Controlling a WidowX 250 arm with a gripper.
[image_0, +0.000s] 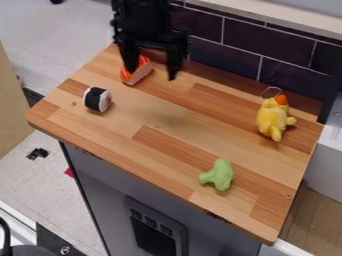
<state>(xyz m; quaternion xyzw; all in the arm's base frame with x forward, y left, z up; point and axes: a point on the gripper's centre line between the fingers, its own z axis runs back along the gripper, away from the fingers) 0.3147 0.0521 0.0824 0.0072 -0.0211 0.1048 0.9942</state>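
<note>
Table (160, 120): wood, mixed light and reddish-brown strips. Black-and-white sushi roll toy (97, 99) on it, near the left corner. Yellow plush toy (272, 119) with an orange bit on top, right side, near the wall; thin loop (270, 89) just above it in view. Green broccoli-shaped toy (219, 175) nearer the front edge, well apart from the sushi roll toy. Wall behind: dark tiles (240, 45), pale grout lines, pale ledge (280, 15) above. Below the table: grey front (107, 175) with a dark control panel (157, 235). Small black object (38, 153) on the grey floor (33, 65), left.
</note>
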